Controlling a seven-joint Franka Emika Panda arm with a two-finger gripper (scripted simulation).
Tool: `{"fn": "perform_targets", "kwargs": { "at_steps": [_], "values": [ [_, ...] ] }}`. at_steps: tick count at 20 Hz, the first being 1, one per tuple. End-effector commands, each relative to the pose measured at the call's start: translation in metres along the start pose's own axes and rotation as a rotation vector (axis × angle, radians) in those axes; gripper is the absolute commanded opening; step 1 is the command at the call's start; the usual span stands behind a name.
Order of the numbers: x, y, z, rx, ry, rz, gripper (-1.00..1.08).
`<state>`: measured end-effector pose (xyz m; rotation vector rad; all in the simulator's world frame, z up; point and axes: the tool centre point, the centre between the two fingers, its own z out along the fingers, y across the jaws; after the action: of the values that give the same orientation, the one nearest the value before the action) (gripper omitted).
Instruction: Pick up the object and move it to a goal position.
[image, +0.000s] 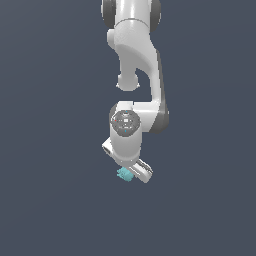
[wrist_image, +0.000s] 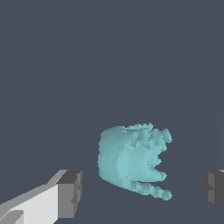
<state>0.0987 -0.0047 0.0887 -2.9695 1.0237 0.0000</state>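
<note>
We start at our gripper (wrist_image: 140, 192), which stands wide apart: in the wrist view one grey finger pad (wrist_image: 70, 192) shows at one side and the other pad at the far edge of the picture, with a broad gap between them. Neither pad touches anything that we can see.

Inside that gap sits the object (wrist_image: 131, 158), the teal lumpy thing with small points. It lies between the two fingers, though not quite centred; it sits nearer the first pad than the other, and apart from both. We read it as a little beyond the fingertips, so we judge that the fingers need to come down further around it before we close. Its smoother, rounded bulk faces the nearer pad, while its rows of knobbly points stretch toward the far pad, so its longer run seems to lie roughly along the line from finger to finger.

From the exterior view, the object (image: 124, 174) shows as a small teal speck just beside the gripper's lower end, toward the exterior view's left of the white fingers (image: 141, 171).

No goal marker is visible to us in either view.
</note>
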Motion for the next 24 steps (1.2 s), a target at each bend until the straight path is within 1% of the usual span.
{"fn": "perform_targets", "kwargs": {
  "at_steps": [1,9,15,16,24],
  "values": [
    [0.000,0.000,0.005,-0.001,-0.001,0.001,1.00],
    [-0.001,0.001,0.046,0.000,0.000,0.004,1.00],
    [0.001,0.000,0.049,0.000,0.000,0.005,1.00],
    [0.001,0.000,0.049,0.000,0.000,0.005,-1.00],
    [0.001,0.000,0.049,0.000,0.000,0.005,-1.00]
  ]
}}
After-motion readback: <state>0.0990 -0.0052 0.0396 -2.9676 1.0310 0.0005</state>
